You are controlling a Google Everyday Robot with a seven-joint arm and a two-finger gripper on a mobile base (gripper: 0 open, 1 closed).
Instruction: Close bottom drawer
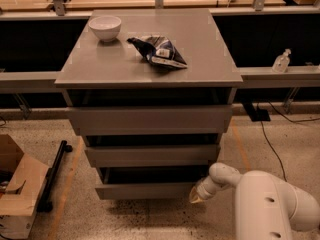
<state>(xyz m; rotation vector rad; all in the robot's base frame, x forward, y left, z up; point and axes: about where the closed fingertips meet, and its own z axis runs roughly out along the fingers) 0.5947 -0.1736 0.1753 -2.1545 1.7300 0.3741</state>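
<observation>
The top of the grey cabinet had 2 things on it: a white bowl at the back left & a dark snack bag near the middle, a bit apart. The speckled floor held the cabinet, a cardboard box at the left & a black bar beside it. The gripper was low, by the right front corner of the bottom drawer.
</observation>
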